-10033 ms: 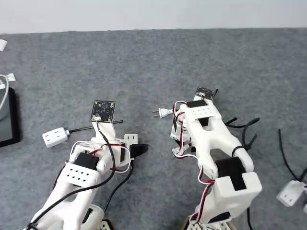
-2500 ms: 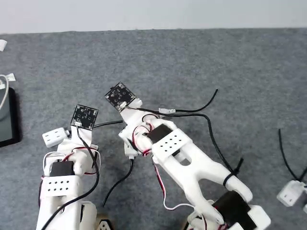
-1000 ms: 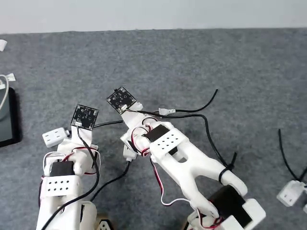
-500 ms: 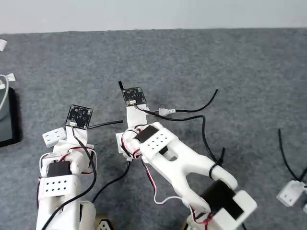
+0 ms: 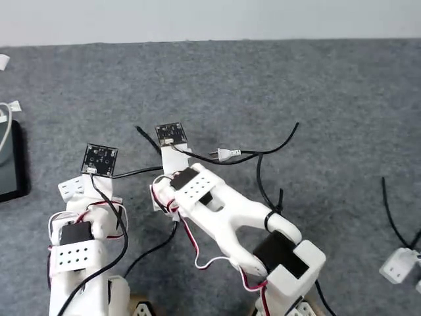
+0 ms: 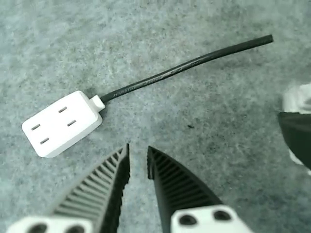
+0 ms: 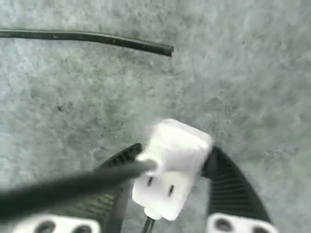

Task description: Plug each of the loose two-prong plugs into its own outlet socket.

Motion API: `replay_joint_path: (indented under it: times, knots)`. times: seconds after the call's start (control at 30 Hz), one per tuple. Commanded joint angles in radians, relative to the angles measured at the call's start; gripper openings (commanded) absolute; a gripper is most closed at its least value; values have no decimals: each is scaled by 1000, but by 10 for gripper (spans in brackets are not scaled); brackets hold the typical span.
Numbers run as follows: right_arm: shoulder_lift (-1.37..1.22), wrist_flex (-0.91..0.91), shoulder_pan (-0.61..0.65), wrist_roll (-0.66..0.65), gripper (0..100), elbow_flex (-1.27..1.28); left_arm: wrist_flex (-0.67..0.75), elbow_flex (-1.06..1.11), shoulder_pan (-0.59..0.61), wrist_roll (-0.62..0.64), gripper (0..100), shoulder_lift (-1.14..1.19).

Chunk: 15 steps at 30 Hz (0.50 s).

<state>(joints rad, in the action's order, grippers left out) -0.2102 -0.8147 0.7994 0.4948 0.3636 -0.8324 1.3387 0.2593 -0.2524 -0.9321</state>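
Blurry black cord (image 7: 58,190) in foreground

Table covered in a grey felt-like mat (image 5: 342,85); pale wall band (image 5: 210,20) beyond the far edge; flat dark device (image 5: 14,168) at the left edge, cut off by the frame; white cable (image 5: 6,131) curving onto it; white scrap (image 5: 2,61) near the far left corner; smaller white tag (image 5: 14,105) just beyond the device.

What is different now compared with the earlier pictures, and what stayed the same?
The right pincer swung far to the left and is closing on a white outlet socket. The left pincer shifted left, beside the far-left outlet socket. That socket, the two-prong plug and the far-right outlet socket stayed put.
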Motion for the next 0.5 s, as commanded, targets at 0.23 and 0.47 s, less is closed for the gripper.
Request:
replay_joint_path:
  times: [0.23, 0.47]
  knots:
    - [117, -237, -165, -207, 8, -75, 29, -61, 3, -2, 15, -14]
    - [414, -479, -504, -361, 8, 2, 38, -61, 3, 44, 15, -9]
